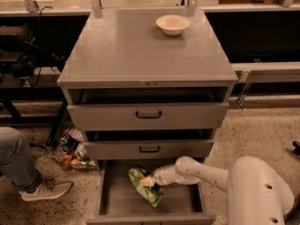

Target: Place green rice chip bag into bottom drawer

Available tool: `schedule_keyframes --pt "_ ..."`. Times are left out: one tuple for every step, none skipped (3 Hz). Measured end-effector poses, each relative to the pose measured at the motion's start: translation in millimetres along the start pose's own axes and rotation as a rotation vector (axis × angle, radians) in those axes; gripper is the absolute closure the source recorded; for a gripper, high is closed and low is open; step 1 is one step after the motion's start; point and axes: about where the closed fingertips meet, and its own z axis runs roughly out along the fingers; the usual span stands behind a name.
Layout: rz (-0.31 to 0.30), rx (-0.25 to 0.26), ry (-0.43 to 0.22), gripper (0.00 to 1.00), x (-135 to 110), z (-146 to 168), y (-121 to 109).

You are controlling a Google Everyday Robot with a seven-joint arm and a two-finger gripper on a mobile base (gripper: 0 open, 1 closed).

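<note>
The green rice chip bag [146,186] is a crinkly green pouch inside the open bottom drawer [117,196], near the middle of its flat grey interior. My gripper [151,180] reaches in from the right on a white arm and is opening at the bag's upper middle. I cannot tell whether the bag rests on the drawer floor or hangs just above it. The drawer is pulled out toward the camera.
A cream bowl [173,24] sits on the grey cabinet top [140,55]. Two shallower drawers with black handles [148,115] are slightly ajar above. A person's leg and shoe [28,182] stand at the left, next to clutter [72,151] on the floor.
</note>
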Motion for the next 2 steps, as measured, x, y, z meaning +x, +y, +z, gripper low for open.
schedule_keyframes --pt "0.050 -0.007 -0.001 0.51 12.0 15.1 -11.6" --pt "0.067 -0.012 -0.001 0.29 16.3 20.6 -15.4"
